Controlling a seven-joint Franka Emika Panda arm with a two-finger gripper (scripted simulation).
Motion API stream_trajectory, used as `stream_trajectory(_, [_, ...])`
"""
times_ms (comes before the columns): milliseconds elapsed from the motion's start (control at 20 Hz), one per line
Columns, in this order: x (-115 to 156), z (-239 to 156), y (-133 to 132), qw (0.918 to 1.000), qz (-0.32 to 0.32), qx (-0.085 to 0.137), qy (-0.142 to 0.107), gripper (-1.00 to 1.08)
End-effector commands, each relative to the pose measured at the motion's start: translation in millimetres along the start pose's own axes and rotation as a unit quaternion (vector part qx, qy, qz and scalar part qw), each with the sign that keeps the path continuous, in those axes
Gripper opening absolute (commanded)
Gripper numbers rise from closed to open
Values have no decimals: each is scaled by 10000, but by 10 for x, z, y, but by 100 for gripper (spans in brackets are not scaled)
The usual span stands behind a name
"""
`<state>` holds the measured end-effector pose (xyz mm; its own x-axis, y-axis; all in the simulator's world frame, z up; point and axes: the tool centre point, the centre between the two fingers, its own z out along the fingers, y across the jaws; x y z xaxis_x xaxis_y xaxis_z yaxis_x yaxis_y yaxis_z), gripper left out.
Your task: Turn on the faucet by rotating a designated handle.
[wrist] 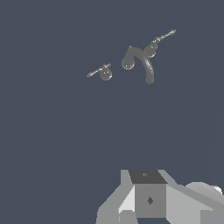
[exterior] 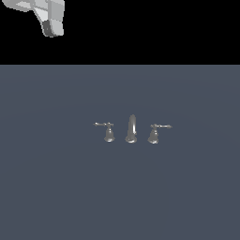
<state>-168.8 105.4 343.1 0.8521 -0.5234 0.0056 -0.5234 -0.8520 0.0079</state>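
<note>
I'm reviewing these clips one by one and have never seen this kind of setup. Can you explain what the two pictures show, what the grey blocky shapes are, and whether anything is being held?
Both pictures are simulator renders of one robot arm, taken at the same moment. The exterior view comes from a camera off the arm. The pale blocky shape in its top corner is the arm's gripper, well away from everything else. The wrist view comes from a camera mounted on the arm; the grey blocks along that picture's edge are the same gripper seen close up.

On the flat dark surface stands a small silver faucet: a tall curved spout in the middle and two lever handles, one on each side. The handles' bases look about equally wide.

Nothing is held. Whether the fingers are open or shut cannot be told from these views.
</note>
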Motion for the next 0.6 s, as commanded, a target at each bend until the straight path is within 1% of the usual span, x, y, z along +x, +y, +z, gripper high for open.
stream_trajectory(0, [61,138,-99,9996,282,10,-6,-100])
stream_trajectory(250, [198,401,-277,9967,812,22,-17,-100])
stream_trajectory(550, [378,699,-461,9900,1411,35,-30,-100])
